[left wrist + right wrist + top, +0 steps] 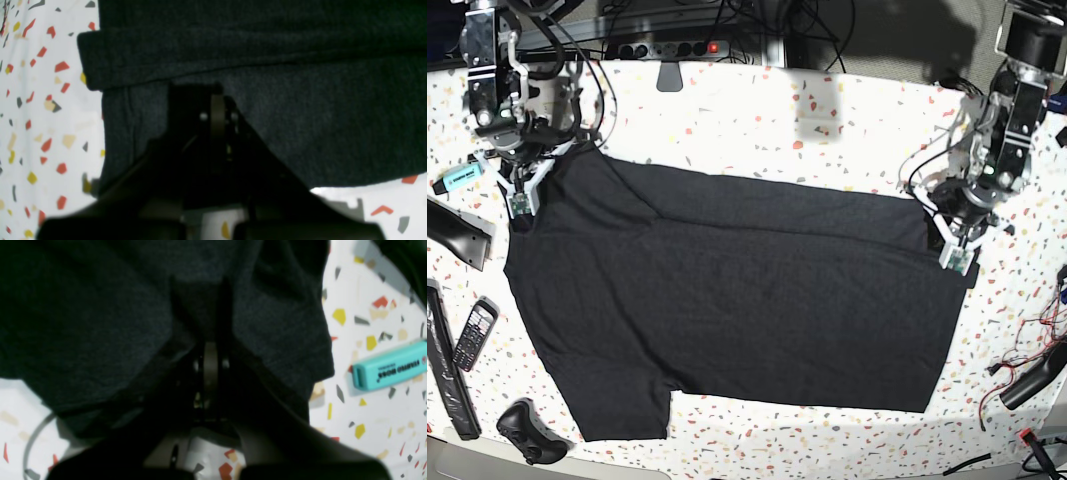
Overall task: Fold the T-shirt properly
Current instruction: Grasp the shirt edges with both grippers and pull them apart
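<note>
The black T-shirt (727, 290) lies spread plain side up across the speckled table, taking up most of it. My left gripper (957, 260) is at the shirt's right edge in the base view. In the left wrist view its fingers (196, 90) are shut on the dark fabric (300, 116) just below a folded hem band. My right gripper (520, 207) is at the shirt's upper left corner. In the right wrist view it (200, 285) is shut, with the cloth (83, 323) bunched around its fingers.
A teal highlighter (390, 368) lies beside the right gripper, also visible at the table's left (457, 178). A handset (474, 335), a black controller (527, 432) and black bars (457, 240) sit along the left edge. Cables (1027, 380) lie at the right and a power strip (667, 47) at the back.
</note>
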Available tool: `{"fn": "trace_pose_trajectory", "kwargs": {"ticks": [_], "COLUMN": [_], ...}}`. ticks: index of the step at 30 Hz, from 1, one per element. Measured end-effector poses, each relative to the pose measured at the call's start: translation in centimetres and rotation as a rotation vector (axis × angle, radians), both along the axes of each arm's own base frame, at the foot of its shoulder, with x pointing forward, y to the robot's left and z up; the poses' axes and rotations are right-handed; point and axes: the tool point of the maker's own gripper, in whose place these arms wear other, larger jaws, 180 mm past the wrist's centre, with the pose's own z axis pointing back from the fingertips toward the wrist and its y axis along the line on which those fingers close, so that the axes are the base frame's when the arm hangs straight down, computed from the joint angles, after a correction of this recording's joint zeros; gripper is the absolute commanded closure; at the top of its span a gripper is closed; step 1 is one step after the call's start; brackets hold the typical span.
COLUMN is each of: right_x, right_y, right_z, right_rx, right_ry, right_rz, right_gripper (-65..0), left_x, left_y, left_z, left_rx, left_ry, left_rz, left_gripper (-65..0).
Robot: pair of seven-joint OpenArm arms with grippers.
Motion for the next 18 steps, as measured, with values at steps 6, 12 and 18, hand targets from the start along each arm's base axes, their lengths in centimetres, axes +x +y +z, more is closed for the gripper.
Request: {"fn": "trace_pose_trajectory", "kwargs": {"ticks": [6,12,18], "right_x": [-2.1,-4.7,-7.0], "right_y": [-0.2,0.0,0.2], "right_z": [-1.1,-1.9,-1.3], "right_rx": [-0.026,-0.042,-0.102], "right_ry": [0.034,0.074,0.107], "right_rz": [0.018,0.041,0.08], "right_gripper": [0.0,0.0,0.0], "left_x": [-2.5,-4.9,-8.4], "left_y": [-0.2,-0.3,1.2], "left_z": [-1.4,-1.7,-0.9], "left_rx": [0.0,-0.011,-0.012], "left_ry": [0.019,0.024,0.086], "left_rz": [-0.015,-0.014,-0.002], "left_gripper": [0.0,0.0,0.0]}}
